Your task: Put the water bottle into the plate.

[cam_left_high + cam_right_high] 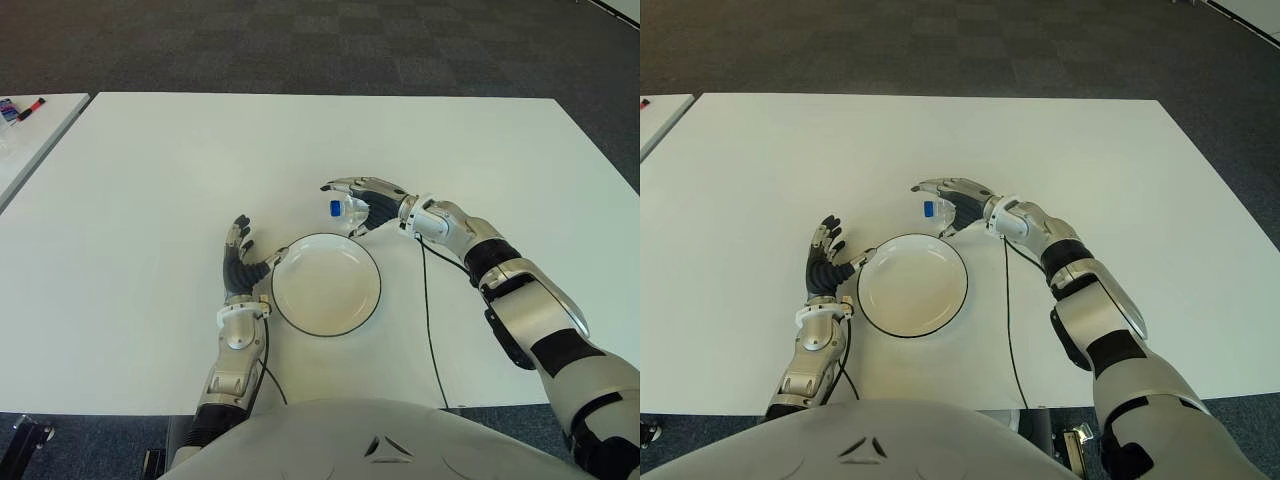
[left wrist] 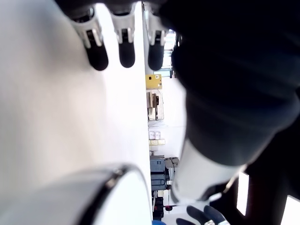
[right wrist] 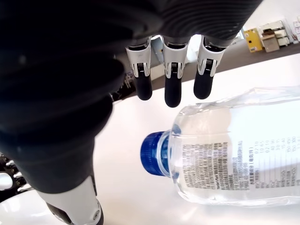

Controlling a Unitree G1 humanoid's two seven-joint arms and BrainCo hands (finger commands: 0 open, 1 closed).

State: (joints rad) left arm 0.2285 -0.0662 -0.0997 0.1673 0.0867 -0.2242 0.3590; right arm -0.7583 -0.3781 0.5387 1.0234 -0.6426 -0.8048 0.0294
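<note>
A clear water bottle (image 1: pixel 347 211) with a blue cap (image 3: pixel 152 153) lies on its side on the white table (image 1: pixel 150 180), just beyond the far rim of the white, black-edged plate (image 1: pixel 326 290). My right hand (image 1: pixel 372 200) arches over the bottle with its fingers (image 3: pixel 172 89) stretched out past the cap and the thumb beside it; the hand is open, with space between the fingers and the bottle. Nothing lies in the plate. My left hand (image 1: pixel 240 262) shows open at the plate's left rim, fingers (image 2: pixel 99 56) spread and pointing away from me.
A black cable (image 1: pixel 432 330) runs from the right wrist across the table to the near edge. A second white table (image 1: pixel 30 135) stands at the far left with small items (image 1: pixel 20 108) on it. Dark carpet lies beyond the table's far edge.
</note>
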